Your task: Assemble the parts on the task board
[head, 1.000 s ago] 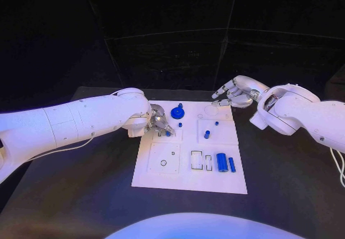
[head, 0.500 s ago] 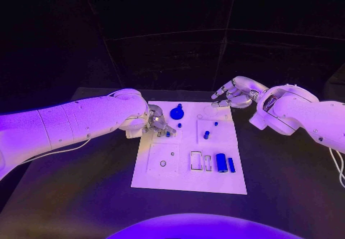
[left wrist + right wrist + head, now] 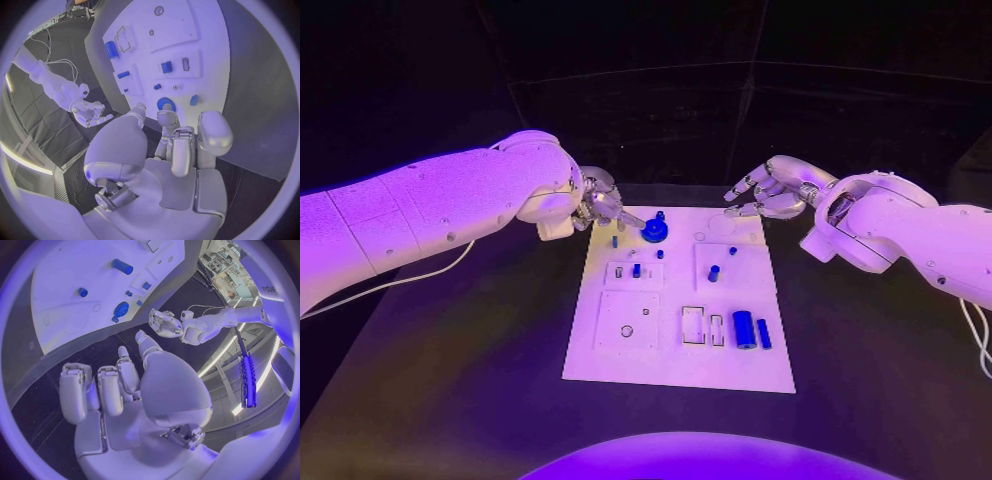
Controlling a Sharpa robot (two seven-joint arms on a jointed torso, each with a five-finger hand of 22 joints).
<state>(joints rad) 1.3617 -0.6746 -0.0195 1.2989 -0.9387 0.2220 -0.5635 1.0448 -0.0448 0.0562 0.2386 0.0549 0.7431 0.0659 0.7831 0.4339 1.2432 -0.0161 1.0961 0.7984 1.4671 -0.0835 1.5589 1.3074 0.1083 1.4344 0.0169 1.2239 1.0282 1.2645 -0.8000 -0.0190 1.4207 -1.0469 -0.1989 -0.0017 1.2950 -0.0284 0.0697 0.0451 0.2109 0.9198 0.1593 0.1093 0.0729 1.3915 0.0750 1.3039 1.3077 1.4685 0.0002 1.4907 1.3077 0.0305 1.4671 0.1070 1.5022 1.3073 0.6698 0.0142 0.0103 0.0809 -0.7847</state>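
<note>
The silver left hand (image 3: 596, 208) is being carried away from the middle-left of the white rectangular task board (image 3: 733, 370) and is now being held over the board's far left corner, just beside the round blue disc part (image 3: 655, 229). Its fingers (image 3: 167, 119) are being kept apart, with nothing seen between them. The short blue block part (image 3: 636, 270), over which the hand was being held a second ago, is being left standing in its outlined recess on the board's left half; that placement is judged complete, and the disc or the small blue peg (image 3: 615, 241) nearest the hand is judged the next piece. The silver right hand (image 3: 769, 188) is being held over the board's far right corner, fingers loosely bent and apart, holding nothing. A blue upright peg (image 3: 714, 271) is being left mid-board, and a thick blue cylinder (image 3: 746, 327) with a thin blue bar (image 3: 764, 330) at the near right. Nothing is obstructing the disc; the black table (image 3: 473, 380) is bearing the board.
</note>
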